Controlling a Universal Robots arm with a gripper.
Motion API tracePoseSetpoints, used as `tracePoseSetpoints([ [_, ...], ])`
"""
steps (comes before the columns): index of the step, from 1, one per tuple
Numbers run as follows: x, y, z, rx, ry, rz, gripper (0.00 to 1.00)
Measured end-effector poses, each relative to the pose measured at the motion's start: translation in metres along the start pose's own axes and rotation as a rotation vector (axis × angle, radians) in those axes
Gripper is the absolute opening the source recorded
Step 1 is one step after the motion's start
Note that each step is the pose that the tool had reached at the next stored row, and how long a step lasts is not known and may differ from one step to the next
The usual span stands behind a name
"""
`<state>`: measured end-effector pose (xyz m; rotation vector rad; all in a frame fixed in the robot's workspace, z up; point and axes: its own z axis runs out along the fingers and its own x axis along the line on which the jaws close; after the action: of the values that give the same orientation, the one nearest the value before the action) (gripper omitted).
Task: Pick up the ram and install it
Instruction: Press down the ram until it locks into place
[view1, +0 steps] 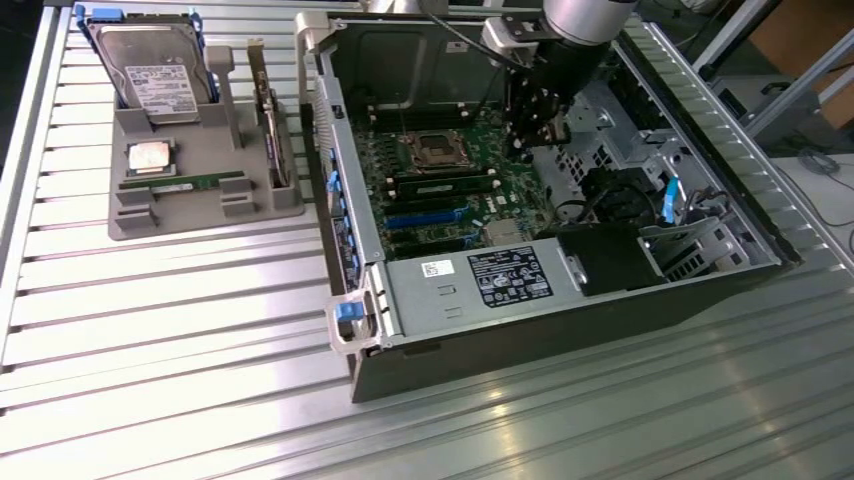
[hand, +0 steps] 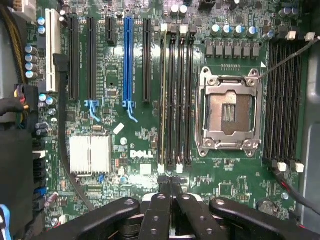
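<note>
While the black gripper (hand: 170, 182) hovers closed and empty, the thin green ram stick (view1: 180, 184), lower left in the grey holder (view1: 200, 215), looks light, stiff, fragile; best pinched by its long edges.

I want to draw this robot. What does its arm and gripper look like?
The arm is a round silver-grey tube with a black cable beside it. The gripper is black metal, with two slim fingers on jointed links dotted with round bolts.
</note>
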<state>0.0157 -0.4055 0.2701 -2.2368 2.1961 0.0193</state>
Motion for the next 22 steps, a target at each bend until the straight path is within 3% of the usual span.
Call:
tracePoseSetpoints([
  [4,0.001,0.0075,0.0151,-0.0004,0.0,0.0,0.11],
  [13,0.002,0.0099,0.0357,-0.0008,0.0001,0.0,0.11],
  [19,0.002,0.01,0.0379,-0.0008,0.0,0.0,0.11],
  [22,0.002,0.0099,0.0231,0.001,0.0,0.0,0.11],
])
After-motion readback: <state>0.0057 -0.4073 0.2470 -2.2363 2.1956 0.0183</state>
